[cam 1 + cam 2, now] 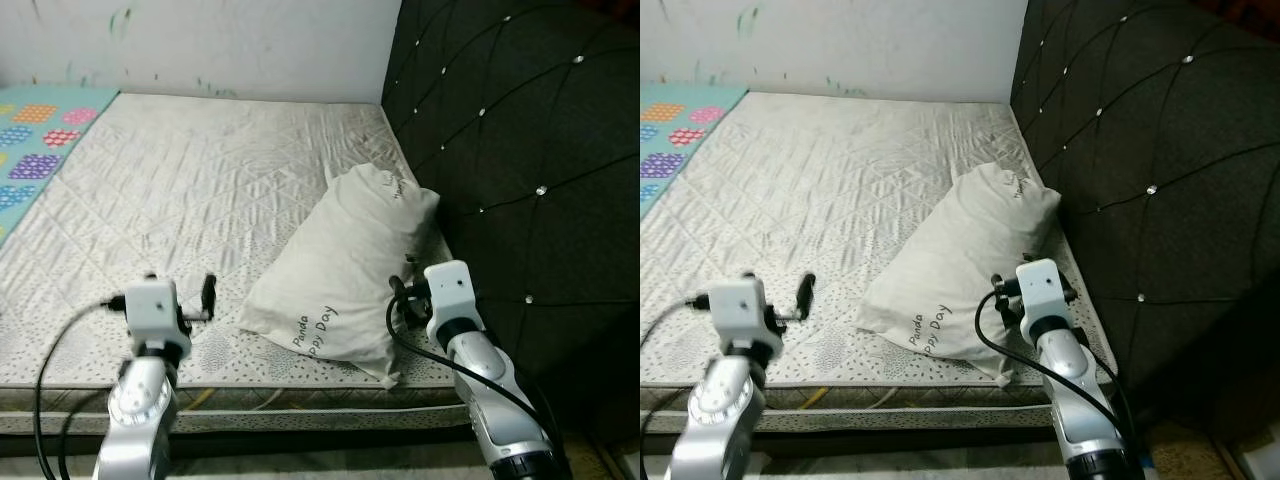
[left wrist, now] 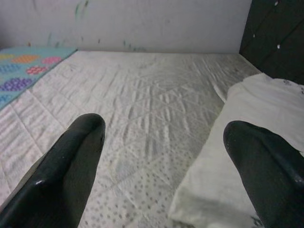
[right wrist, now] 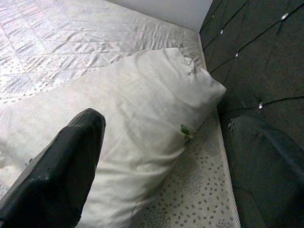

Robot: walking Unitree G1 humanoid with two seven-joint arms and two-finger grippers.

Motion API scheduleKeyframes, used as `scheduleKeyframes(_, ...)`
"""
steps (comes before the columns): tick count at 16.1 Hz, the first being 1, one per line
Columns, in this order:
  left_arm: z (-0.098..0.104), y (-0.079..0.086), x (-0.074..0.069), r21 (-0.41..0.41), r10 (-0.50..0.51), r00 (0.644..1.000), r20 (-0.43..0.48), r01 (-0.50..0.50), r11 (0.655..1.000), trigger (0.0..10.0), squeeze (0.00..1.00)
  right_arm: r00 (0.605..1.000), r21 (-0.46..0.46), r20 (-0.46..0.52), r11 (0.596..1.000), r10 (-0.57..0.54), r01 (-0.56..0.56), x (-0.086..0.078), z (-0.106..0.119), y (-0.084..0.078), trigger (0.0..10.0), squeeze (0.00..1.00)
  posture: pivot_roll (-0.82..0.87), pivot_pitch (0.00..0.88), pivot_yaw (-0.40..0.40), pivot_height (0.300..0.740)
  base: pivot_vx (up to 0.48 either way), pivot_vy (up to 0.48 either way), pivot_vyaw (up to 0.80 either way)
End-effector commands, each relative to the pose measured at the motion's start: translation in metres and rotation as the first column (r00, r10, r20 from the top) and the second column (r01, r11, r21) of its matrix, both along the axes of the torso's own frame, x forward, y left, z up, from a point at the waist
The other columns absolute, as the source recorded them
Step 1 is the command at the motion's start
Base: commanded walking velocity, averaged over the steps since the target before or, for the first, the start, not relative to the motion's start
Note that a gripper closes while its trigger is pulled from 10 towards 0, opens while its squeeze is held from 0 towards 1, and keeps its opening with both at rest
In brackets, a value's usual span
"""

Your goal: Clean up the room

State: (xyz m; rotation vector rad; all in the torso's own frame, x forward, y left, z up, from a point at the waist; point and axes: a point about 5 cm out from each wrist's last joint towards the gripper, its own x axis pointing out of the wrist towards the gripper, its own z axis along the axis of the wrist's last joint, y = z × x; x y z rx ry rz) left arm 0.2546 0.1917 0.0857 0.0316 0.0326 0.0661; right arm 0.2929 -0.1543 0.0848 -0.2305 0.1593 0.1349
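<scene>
Far left: colourful play mat (image 1: 35,140) along the bed edge, well apart from both arms, ahead-left of the left end effector.

Left end effector (image 2: 161,156): hovering over the near edge of the mattress (image 1: 200,190), fingers spread wide, nothing between them. Left finger (image 2: 71,161) over bare quilted mattress; right finger (image 2: 268,168) just left of the pillow. Contact with the pillow: can't tell from this angle, looks apart.

Pillow (image 1: 345,270): white, lying flat on the mattress, just right of the left end effector and between the two end effectors. Long axis runs diagonally from the near edge toward the headboard. Printed text "Panda Happy Day" on the near end. Far end nearly touches the headboard.

Right end effector (image 3: 171,166): at the near right corner of the pillow, fingers apart, holding nothing. One finger (image 3: 61,166) over the pillow, the other down by the strip of mattress next to the headboard. Small green mark on the pillow fabric between them, too small to identify.

Right of that: dark tufted headboard (image 1: 520,150) with studs, just beside the right end effector.

Back: white wall (image 1: 220,40) with small green smudges.
</scene>
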Motion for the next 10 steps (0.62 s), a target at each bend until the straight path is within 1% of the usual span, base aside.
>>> scheduleKeyframes(1,0.004,-0.003,-0.001,0.003,-0.004,1.000,0.011,0.004,1.000,10.0,0.00,1.000,0.005,-0.010,1.000,-0.010,0.010,-0.002,-0.001,-0.006,10.0,0.00,-0.17,0.000,-0.036,0.740,0.000,0.000,0.00)
scheduleKeyframes(4,0.003,-0.003,-0.002,-0.006,0.024,1.000,0.007,-0.024,1.000,10.0,0.00,1.000,0.011,-0.010,1.000,0.021,-0.021,-0.002,0.003,-0.006,10.0,0.00,-0.17,0.000,-0.046,0.740,0.000,0.000,0.00)
scheduleKeyframes(6,0.006,-0.002,0.000,-0.006,0.024,1.000,0.012,-0.024,1.000,10.0,0.00,0.999,-0.029,0.038,1.000,-0.002,0.004,0.003,0.009,-0.005,10.0,0.00,-0.17,0.000,-0.040,0.740,0.000,0.000,0.00)
scheduleKeyframes(7,0.009,-0.002,0.002,-0.007,0.019,1.000,0.014,-0.019,1.000,10.0,0.00,0.998,0.043,0.054,0.999,0.014,-0.016,0.005,0.014,-0.001,10.0,0.00,-0.16,0.000,-0.035,0.740,0.000,0.000,0.00)
scheduleKeyframes(8,0.011,-0.001,0.004,-0.005,0.016,1.000,0.014,-0.016,1.000,10.0,0.00,0.998,0.096,0.054,0.995,0.018,-0.023,0.005,0.017,0.003,10.0,0.00,-0.17,0.000,-0.029,0.740,0.000,0.000,0.00)
scheduleKeyframes(9,0.015,0.000,0.006,0.006,0.014,1.000,0.022,-0.014,1.000,10.0,0.00,0.998,0.052,0.061,0.998,0.014,-0.018,0.004,0.019,0.004,10.0,0.00,-0.16,0.000,-0.020,0.740,0.000,0.000,0.00)
scheduleKeyframes(10,0.018,0.000,0.008,-0.004,0.011,1.000,0.028,-0.011,1.000,10.0,0.00,0.999,0.085,0.050,0.996,0.020,-0.024,0.003,0.020,0.009,10.0,0.00,-0.17,0.000,-0.012,0.740,0.000,0.000,0.00)
